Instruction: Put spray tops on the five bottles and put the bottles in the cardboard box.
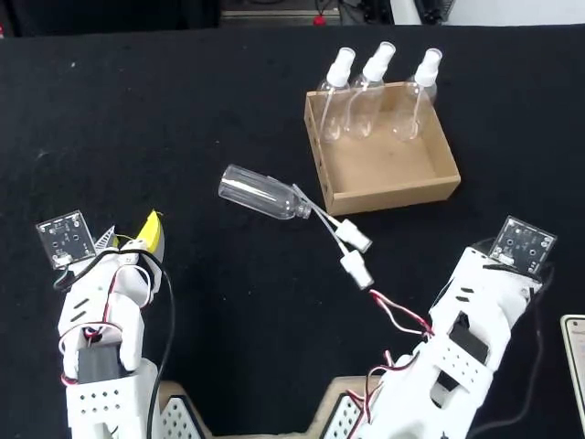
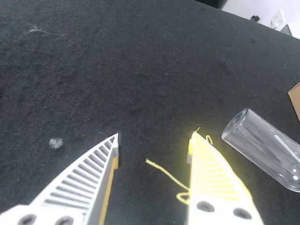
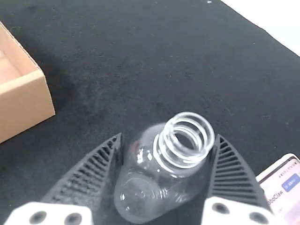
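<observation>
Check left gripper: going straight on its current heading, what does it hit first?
Probably only the black table. The left gripper is open and aims at bare cloth; the lying bottle sits off to one side, likely clear of the line, though depth is uncertain.

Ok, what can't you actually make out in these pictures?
Left wrist view: neck of the lying bottle, cut off by the edge.
High view: whether thin tubes of the spray tops enter that bottle; too small.
Right wrist view: most of the box, cut off by the edge.
</observation>
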Robot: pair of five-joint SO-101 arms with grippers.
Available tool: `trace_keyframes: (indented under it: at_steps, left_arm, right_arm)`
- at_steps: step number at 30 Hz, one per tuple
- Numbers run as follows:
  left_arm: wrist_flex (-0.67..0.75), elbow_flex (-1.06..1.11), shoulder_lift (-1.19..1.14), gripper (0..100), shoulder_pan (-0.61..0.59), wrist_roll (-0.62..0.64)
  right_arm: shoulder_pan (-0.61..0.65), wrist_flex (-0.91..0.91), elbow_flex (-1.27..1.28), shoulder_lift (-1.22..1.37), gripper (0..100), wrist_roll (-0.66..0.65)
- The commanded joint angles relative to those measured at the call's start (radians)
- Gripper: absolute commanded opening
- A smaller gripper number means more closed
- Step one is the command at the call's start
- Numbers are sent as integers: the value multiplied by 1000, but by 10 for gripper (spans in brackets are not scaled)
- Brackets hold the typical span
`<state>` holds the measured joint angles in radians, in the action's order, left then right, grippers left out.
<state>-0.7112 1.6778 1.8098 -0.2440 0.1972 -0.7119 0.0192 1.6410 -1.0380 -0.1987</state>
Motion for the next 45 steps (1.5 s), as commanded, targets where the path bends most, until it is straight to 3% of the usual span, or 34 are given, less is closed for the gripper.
trace_keyframes:
  at_steps: [1, 18, 29, 38, 42, 45]
  left_arm:
    - [18, 21, 14, 231, -1, -8]
    - [17, 21, 14, 231, -1, -8]
    - [17, 21, 14, 231, -1, -8]
    - [17, 21, 14, 231, -1, -8]
    - [17, 21, 14, 231, 1, -8]
    - [17, 21, 14, 231, 16, -11]
  right_arm:
    - [14, -110, 25, -19, 260, -11]
    - [12, -173, 24, 130, 258, -11]
    - [12, -353, 19, 268, 256, -3]
    - [3, -431, 15, 268, 55, -2]
    - [11, -299, -76, 268, 74, -8]
    - [11, 43, -260, 268, 78, -9]
